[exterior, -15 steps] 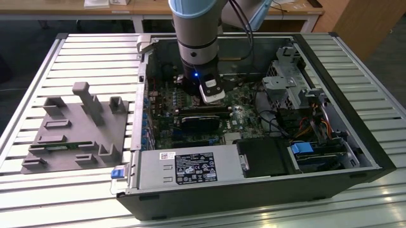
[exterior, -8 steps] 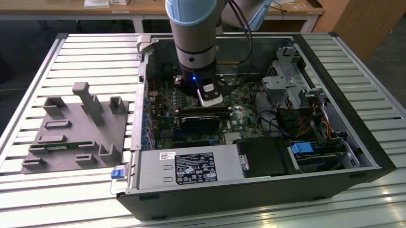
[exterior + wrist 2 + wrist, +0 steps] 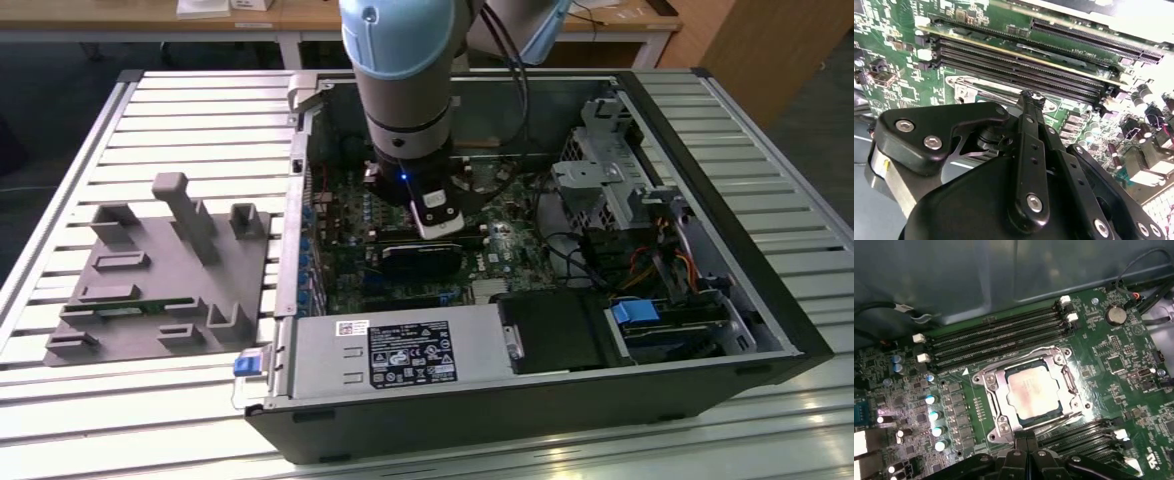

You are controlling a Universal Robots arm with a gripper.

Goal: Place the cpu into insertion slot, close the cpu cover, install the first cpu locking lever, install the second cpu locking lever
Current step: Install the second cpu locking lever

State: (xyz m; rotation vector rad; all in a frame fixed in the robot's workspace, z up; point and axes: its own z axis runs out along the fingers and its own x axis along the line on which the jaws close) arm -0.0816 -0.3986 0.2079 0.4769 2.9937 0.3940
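Cpu sits flat in the insertion slot on the green board, with the cpu cover shut down around it (silver frame, chip showing through its window). My hand hovers just beside the slot's edge, fingers pressed together on nothing, near the memory slots

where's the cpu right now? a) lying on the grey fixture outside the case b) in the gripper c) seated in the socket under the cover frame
c: in the first wrist view the cpu sits in the socket, framed by the cover.
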